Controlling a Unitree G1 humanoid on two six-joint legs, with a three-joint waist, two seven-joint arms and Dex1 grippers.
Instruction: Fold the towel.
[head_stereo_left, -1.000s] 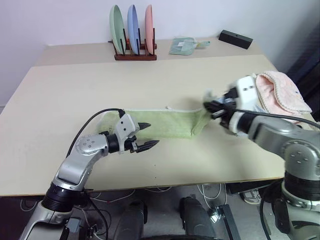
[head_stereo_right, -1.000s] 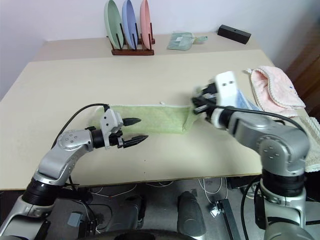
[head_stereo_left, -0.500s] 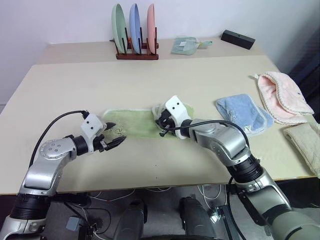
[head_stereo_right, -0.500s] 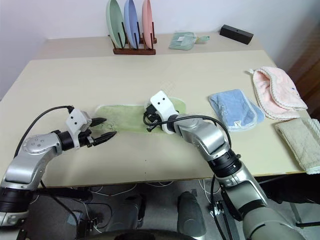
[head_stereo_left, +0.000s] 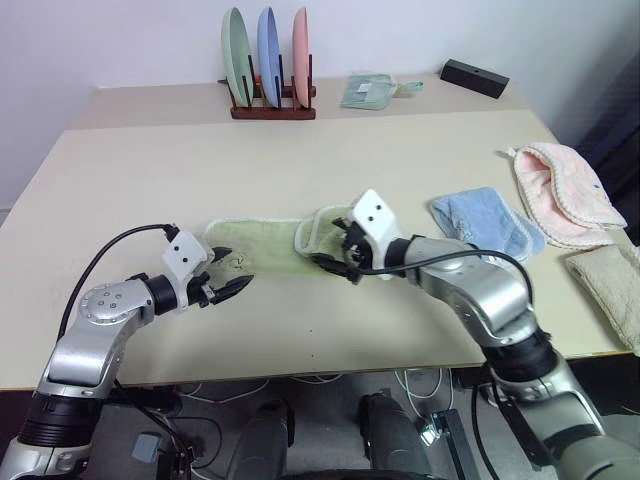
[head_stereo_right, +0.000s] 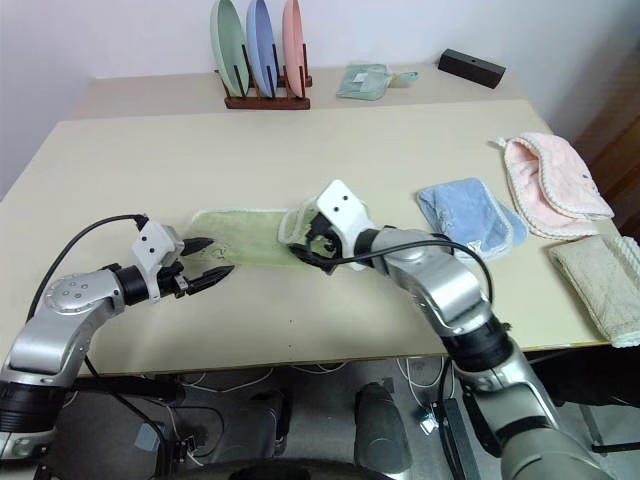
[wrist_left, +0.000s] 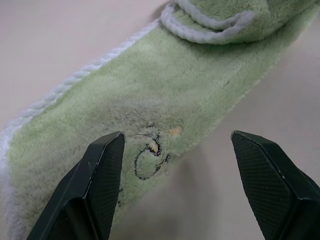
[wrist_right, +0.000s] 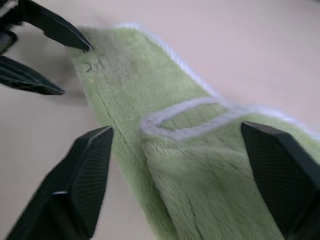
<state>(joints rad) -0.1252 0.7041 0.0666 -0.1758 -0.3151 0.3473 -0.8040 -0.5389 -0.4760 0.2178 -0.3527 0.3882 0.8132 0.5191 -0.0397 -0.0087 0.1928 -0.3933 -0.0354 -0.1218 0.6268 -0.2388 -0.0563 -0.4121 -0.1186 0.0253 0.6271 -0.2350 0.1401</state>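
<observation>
The light green towel (head_stereo_left: 262, 245) lies as a long strip on the table in front of me. Its right end (head_stereo_left: 318, 232) is folded back over the middle, showing the white edging. Just above that folded end my right gripper (head_stereo_left: 333, 263) hovers open with nothing between its fingers (wrist_right: 75, 180). At the towel's left end my left gripper (head_stereo_left: 230, 279) is open, its fingers (wrist_left: 102, 175) on either side of the small dark print (wrist_left: 150, 156) and a little above the cloth.
A light blue folded towel (head_stereo_left: 482, 224), a pink towel (head_stereo_left: 560, 188) and a beige towel (head_stereo_left: 612, 285) lie on the right side of the table. At the back stand a plate rack (head_stereo_left: 268, 62), a small green dustpan (head_stereo_left: 370, 90) and a black box (head_stereo_left: 475, 78).
My right gripper carried the towel's right end leftward over the strip, then opened and let it go. My left arm shifted left to the towel's left end, then kept still.
</observation>
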